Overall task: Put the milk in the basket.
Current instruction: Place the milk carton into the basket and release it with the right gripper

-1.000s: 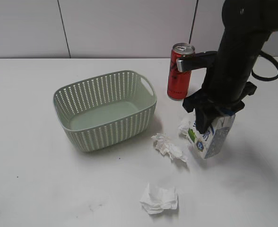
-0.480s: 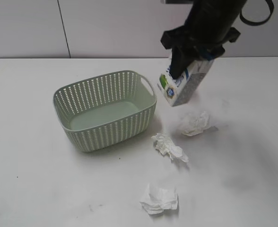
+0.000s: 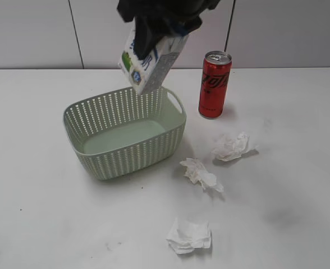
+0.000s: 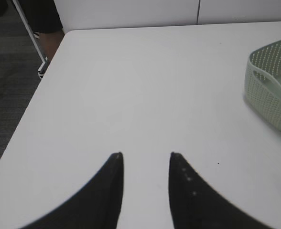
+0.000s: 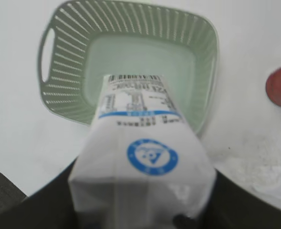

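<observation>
Holding the milk carton (image 3: 150,63) tilted in the air over the far rim of the sage-green basket (image 3: 97,159), our right tool (image 5: 140,214) is clamped on its top. We should lower it toward the basket's middle before letting go. Our left tool (image 4: 145,160) waits with prongs apart. On the white worktop (image 3: 36,224) are a red can (image 3: 214,84) and crumpled tissues (image 3: 188,235); a pale panelled wall stands behind.

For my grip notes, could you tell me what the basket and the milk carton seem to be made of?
The basket looks like matte moulded plastic: uniform pale green, regular perforations. The milk carton looks like smooth coated paperboard: crisp folded edges, printed barcode, slight sheen.
</observation>
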